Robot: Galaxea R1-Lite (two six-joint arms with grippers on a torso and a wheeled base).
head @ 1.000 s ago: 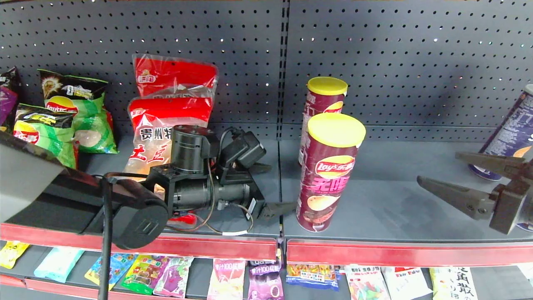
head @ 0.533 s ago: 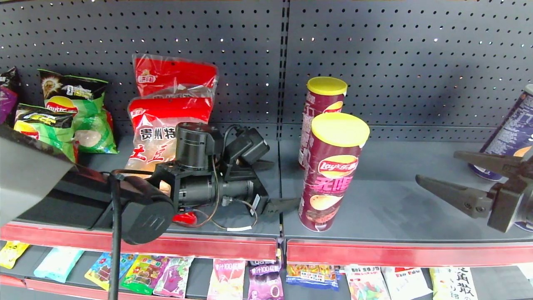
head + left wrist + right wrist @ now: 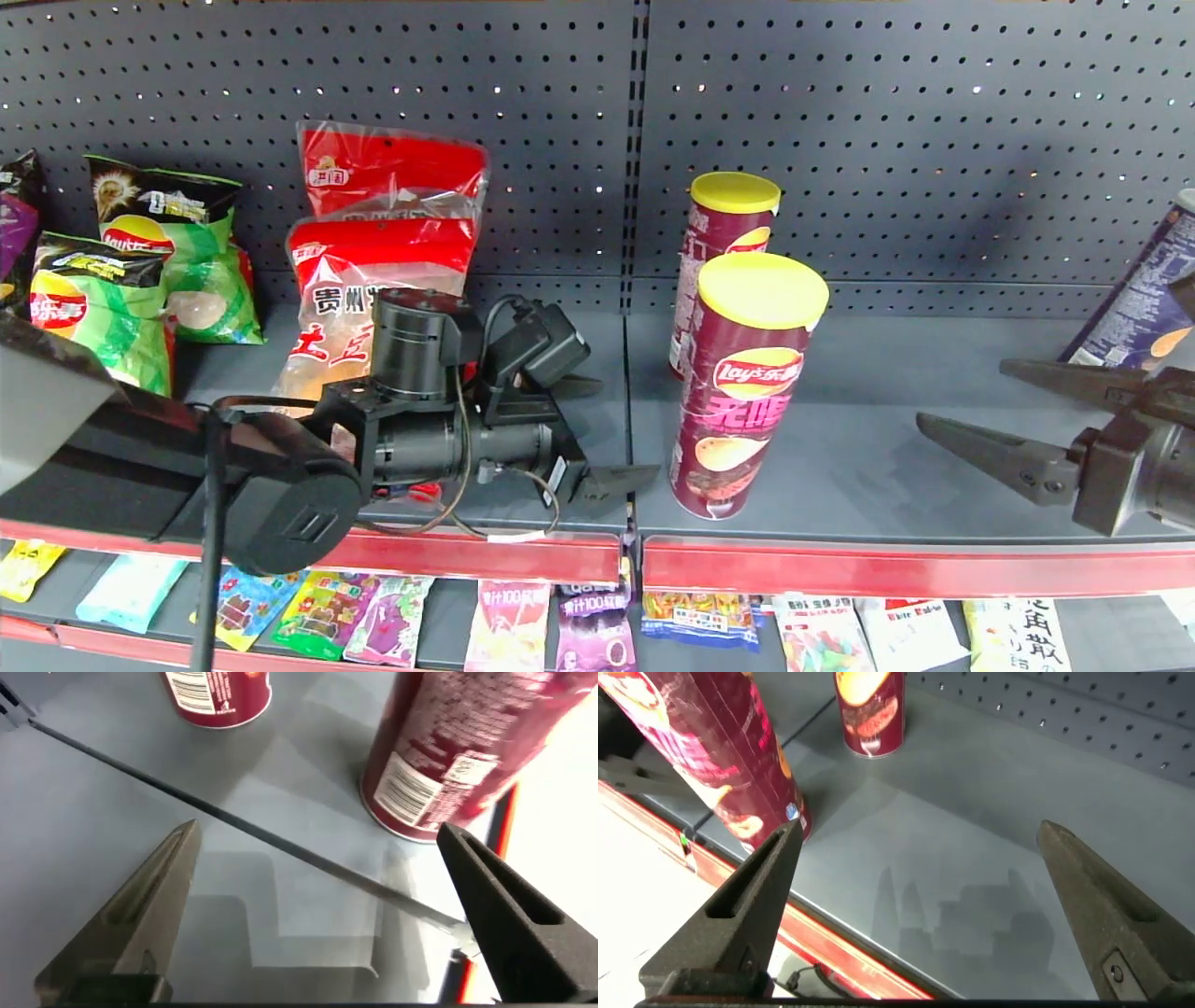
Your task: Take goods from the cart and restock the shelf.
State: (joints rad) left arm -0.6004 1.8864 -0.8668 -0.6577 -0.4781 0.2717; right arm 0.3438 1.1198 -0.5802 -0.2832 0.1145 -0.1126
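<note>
Two maroon chip cans with yellow lids stand upright on the grey shelf [image 3: 868,467]. The front can [image 3: 747,383] is near the shelf's front edge and the rear can [image 3: 726,238] is by the pegboard. My left gripper [image 3: 625,425] is open and empty just left of the front can, a small gap away. In the left wrist view both cans [image 3: 467,747] [image 3: 220,695] stand beyond the open left gripper [image 3: 318,831]. My right gripper [image 3: 962,393] is open and empty to the right of the cans. The right wrist view has the open right gripper [image 3: 920,826] facing the front can [image 3: 719,747] and the rear can [image 3: 871,709].
Red snack bags [image 3: 373,243] and green chip bags [image 3: 140,261] fill the shelf's left part behind my left arm. A dark blue can [image 3: 1134,308] leans at the far right. A red rail [image 3: 887,565] edges the shelf, with packets [image 3: 597,625] on the shelf below.
The front can shifted slightly right early on. My left gripper has since moved only slightly left. My right gripper edged left and down.
</note>
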